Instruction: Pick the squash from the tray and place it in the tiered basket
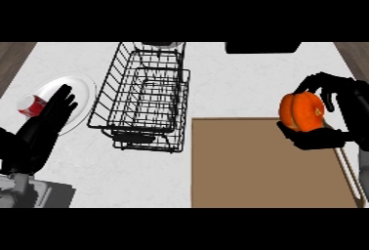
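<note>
Black wire metal forms the tiered basket (148,97); my matt black right hand (333,117) curls round a smooth orange squash (302,111) above the flat, matt brown tray (252,166).

The right hand (326,113) shows at the view's right, fingers and thumb curled round an orange squash (302,111). The left hand (45,128) rests at the left edge, fingers straight, pointing up.

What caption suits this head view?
Right hand holds the orange squash over the tray, beside the wire basket.
</note>
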You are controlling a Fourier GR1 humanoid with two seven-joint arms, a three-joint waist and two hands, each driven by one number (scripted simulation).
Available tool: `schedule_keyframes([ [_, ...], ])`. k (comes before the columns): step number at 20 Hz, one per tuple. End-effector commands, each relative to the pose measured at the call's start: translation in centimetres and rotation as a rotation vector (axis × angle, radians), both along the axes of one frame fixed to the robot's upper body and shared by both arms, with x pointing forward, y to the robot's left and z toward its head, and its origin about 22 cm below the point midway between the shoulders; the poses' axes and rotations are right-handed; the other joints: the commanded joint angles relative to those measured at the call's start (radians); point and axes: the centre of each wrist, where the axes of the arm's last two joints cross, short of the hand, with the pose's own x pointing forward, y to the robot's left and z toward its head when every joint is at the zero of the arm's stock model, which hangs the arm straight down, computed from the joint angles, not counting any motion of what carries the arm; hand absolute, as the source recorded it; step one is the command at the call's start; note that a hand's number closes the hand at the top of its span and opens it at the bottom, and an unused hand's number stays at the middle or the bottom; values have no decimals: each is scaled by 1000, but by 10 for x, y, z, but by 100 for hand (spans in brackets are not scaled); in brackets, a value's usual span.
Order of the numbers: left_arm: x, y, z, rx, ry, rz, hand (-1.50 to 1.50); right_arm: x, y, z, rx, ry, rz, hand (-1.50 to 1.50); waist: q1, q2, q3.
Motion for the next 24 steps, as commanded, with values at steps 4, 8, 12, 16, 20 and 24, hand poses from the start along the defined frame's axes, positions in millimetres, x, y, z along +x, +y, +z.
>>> schedule_keyframes([
  [4, -3, 7, -19, -67, 67, 6, 0, -19, 51, 62, 65, 1, 144, 150, 5, 8, -19],
  [8, 0, -8, -38, -64, 77, 14, 0, -25, 92, 71, 39, 23, 169, 150, 4, 10, -20],
  [12, -12, -17, -36, -56, 66, -16, 0, -13, 136, 94, 47, 33, 183, 150, 24, 10, -20],
  [16, -12, -18, -27, -61, 72, -18, 0, -10, 183, 90, 52, 62, 165, 150, 29, 10, -19],
  [20, -9, -21, -33, -64, 45, 1, 0, 1, 217, 102, 70, 65, 154, 150, 20, 12, -18],
  [24, -1, -17, -34, -50, 57, 14, 0, 15, 248, 88, 25, 121, 158, 150, 19, 15, -18],
])
